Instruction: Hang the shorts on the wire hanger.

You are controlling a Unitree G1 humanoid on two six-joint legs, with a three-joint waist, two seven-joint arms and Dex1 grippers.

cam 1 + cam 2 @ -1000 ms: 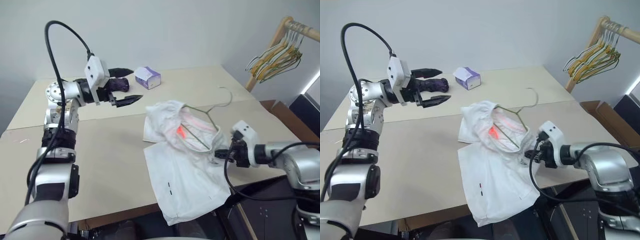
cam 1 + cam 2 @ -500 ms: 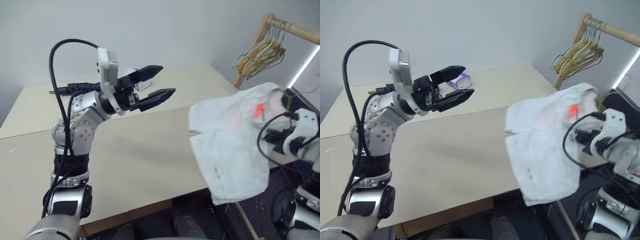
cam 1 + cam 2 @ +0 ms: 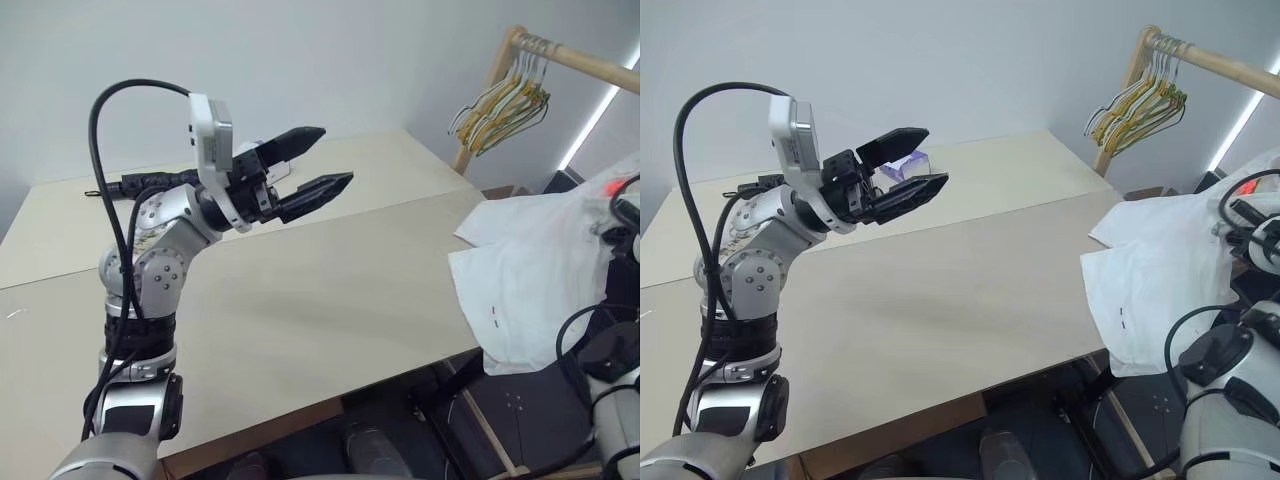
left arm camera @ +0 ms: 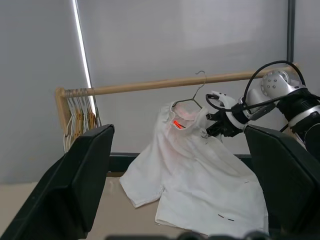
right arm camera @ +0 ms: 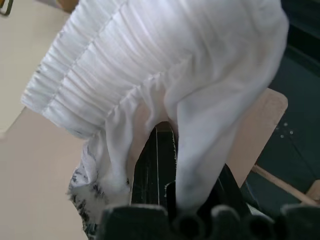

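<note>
Shorts [image 4: 192,165] are up off the table [image 3: 300,290], hanging in the air at its right edge, draped over the hanger [image 4: 192,97]. The hanger's hook pokes above the waistband, in front of the wooden rail [image 4: 150,86]; whether it rests on the rail, can't tell. Cloth hangs down in two legs, two small dark marks near one hem, a red glow spot at the waistband.

Right gripper [image 4: 212,125] is clamped tight at the waistband end of the shorts and hanger; in the right wrist view the gathered waistband bunches over its closed fingers [image 5: 155,165]. Whether it pinches wire, cloth or both, can't tell.

Left gripper [image 3: 315,160] is raised over the table's far half, pointing right, fingers spread wide, nothing between them, well apart from the shorts.

Tissue box [image 3: 902,166] sits on the far part of the table, partly hidden behind the left gripper. Bunch of hangers [image 3: 500,100] hangs at the rail's end, near the upright post.
</note>
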